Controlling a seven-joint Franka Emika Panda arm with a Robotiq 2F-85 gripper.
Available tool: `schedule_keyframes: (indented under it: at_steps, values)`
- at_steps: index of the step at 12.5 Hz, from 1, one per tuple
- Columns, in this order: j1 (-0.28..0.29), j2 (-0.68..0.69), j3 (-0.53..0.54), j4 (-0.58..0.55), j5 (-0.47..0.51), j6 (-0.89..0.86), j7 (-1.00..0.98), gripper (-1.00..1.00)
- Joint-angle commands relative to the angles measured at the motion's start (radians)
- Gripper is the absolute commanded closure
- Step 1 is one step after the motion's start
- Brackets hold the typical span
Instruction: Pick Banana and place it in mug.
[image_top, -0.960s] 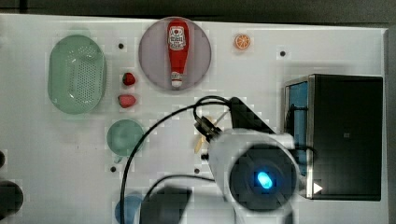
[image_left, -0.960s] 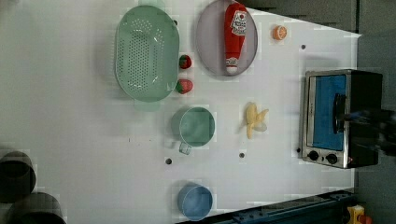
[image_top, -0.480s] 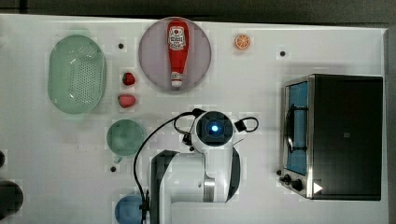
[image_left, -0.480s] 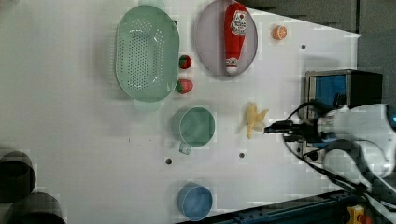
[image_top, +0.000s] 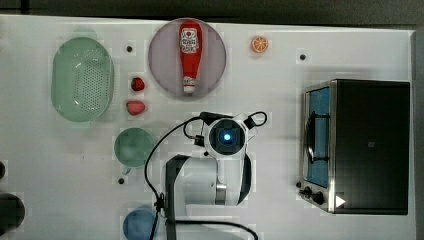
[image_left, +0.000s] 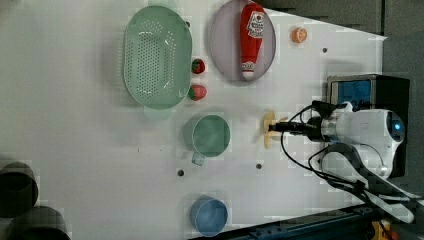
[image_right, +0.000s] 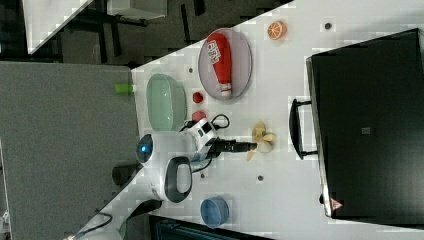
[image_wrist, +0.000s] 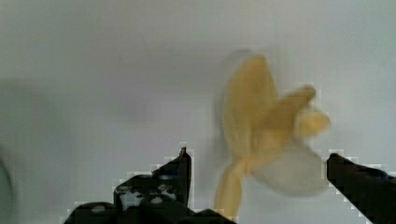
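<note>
The banana (image_wrist: 261, 135) is a small peeled pale-yellow piece lying on the white table, at centre in the left view (image_left: 269, 131) and the right view (image_right: 261, 138). My gripper (image_wrist: 258, 162) hangs open just above it, one dark finger (image_wrist: 177, 172) on each side of the peel, touching nothing. In the left view the gripper (image_left: 274, 127) reaches the banana from the left view's right. From above, the arm's wrist (image_top: 227, 137) covers the banana. The pale-green mug (image_top: 134, 146) stands upright and empty on the top view's left of the wrist, also seen in the left view (image_left: 210, 136).
A green colander (image_top: 82, 79), two strawberries (image_top: 137, 84), a plate with a ketchup bottle (image_top: 187, 50) and an orange slice (image_top: 259, 44) lie along the far side. A toaster oven (image_top: 360, 145) stands on the top view's right. A blue cup (image_top: 139, 224) sits near the front edge.
The arm has lowered and now stands over the banana, the gripper coming down around it. The banana and mug have not moved.
</note>
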Motion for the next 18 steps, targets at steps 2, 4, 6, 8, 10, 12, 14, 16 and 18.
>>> schedule_keyframes:
  at_steps: [2, 4, 6, 8, 10, 12, 14, 16, 18]
  values:
    - [-0.009, 0.083, -0.001, -0.003, -0.004, 0.078, -0.047, -1.00]
    - [-0.009, 0.107, -0.003, -0.002, -0.004, 0.097, -0.047, -0.68]
    - [-0.009, 0.107, 0.000, 0.000, -0.004, 0.103, -0.047, -0.17]
    - [-0.009, 0.101, 0.000, 0.006, -0.004, 0.103, -0.047, 0.27]
    - [-0.010, 0.079, -0.003, 0.003, -0.004, 0.095, -0.047, 0.49]
    - [-0.013, 0.026, -0.006, 0.004, -0.004, 0.086, -0.047, 0.49]
    - [-0.015, -0.077, -0.017, 0.011, -0.004, 0.022, -0.047, 0.49]
    - [-0.016, -0.207, -0.023, 0.031, -0.003, -0.156, -0.044, 0.49]
    - [-0.016, -0.316, -0.027, 0.077, -0.004, -0.330, -0.042, 0.49]
